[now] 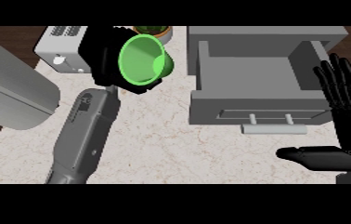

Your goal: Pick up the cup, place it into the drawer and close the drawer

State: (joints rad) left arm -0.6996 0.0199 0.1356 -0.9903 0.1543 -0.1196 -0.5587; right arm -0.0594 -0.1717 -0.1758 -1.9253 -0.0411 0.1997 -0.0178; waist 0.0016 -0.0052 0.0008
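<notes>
Above the pale marbled counter, left of centre, the black left hand was curled round the bright green plastic cup and held it off the surface. That cup lay tipped on its side, its open mouth turned toward the viewer, with the hand wrapped behind and to the left of it so that dark fingers showed along its left rim and beneath it. The grey left forearm ran down from the hand to the lower edge.

To the right of the cup, well apart from it, the grey box-like drawer stood pulled open, its hollow bare inside and its pale bar handle facing the near side. At the right edge the black right hand rested with fingers straight and pointing up, thumb out to the left, touching nothing.

Behind the cup sat a small potted plant, partly hidden, and a white toaster-like appliance stood just left of the hand.
</notes>
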